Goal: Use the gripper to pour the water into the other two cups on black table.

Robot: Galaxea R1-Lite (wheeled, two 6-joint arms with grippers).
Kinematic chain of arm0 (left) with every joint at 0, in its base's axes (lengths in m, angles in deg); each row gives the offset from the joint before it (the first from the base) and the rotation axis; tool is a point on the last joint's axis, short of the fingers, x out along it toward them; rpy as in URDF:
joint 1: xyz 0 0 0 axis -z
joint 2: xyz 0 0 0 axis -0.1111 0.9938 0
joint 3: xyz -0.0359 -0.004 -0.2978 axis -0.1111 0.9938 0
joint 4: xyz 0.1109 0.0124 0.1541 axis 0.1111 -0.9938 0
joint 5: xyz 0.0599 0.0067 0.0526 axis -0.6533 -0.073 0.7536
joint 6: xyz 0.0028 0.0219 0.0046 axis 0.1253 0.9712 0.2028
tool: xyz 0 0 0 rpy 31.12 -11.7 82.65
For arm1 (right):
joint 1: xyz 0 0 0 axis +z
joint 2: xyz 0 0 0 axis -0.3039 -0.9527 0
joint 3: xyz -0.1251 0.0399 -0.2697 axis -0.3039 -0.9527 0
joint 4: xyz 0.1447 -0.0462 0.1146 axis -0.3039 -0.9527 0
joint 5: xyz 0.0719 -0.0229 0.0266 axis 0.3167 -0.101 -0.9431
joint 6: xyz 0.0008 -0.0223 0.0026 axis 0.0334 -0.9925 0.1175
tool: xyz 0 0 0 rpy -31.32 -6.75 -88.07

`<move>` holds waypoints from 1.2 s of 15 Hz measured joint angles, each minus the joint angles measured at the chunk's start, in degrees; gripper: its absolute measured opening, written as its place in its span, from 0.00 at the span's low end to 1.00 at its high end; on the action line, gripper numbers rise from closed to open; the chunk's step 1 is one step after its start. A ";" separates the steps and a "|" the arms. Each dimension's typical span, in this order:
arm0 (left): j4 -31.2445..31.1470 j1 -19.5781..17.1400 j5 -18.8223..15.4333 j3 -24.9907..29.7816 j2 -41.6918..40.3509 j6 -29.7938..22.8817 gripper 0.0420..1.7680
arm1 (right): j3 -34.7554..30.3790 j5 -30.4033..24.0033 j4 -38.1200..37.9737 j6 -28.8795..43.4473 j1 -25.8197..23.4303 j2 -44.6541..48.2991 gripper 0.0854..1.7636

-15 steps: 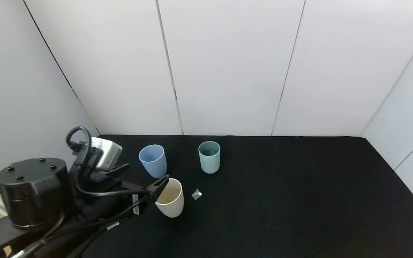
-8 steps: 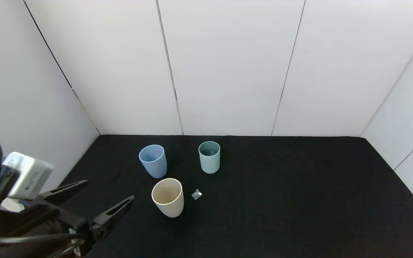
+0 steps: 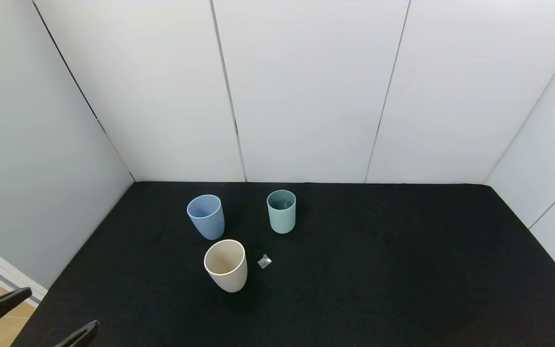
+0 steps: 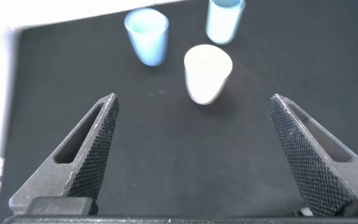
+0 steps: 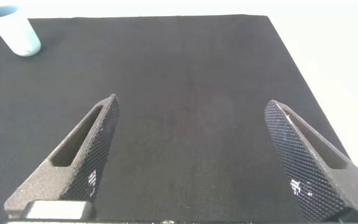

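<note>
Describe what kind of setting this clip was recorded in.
Most likely a lab test booth, not a home: a black table boxed in by plain white wall panels, bare but for three plastic cups, a small clear scrap and the left gripper, open at its edge.

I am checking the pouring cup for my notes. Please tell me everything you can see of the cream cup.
The cream cup is a handleless tumbler, plastic by its look, tapering toward the base. It stands upright and open on the black table, nearest the robot of the three cups. Its inside looks cream; water cannot be made out. Nothing touches it but the table: a small clear scrap lies close beside it, and the open left gripper is well away.
</note>
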 joint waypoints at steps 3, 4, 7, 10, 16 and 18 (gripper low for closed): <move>-1.77 -7.11 -4.06 0.66 -6.70 0.24 0.97 | 0.00 0.06 0.00 -0.02 0.00 0.00 0.97; -3.45 -9.48 -5.02 0.74 -9.37 0.38 0.97 | 0.00 0.02 0.00 -0.02 0.00 0.00 0.97; -6.21 -14.82 -7.94 0.74 -15.66 0.46 0.97 | 0.00 0.02 -0.02 -0.02 0.00 0.00 0.97; -5.28 -18.82 -9.18 1.43 -19.55 0.07 0.97 | 0.00 0.02 0.00 -0.02 0.00 0.00 0.97; -6.90 -25.76 -15.64 3.99 -27.03 1.58 0.97 | 0.00 0.02 0.00 -0.05 0.00 0.00 0.97; -6.90 -25.98 -15.81 6.45 -31.05 2.28 0.97 | 0.00 0.02 0.00 0.00 0.00 0.00 0.97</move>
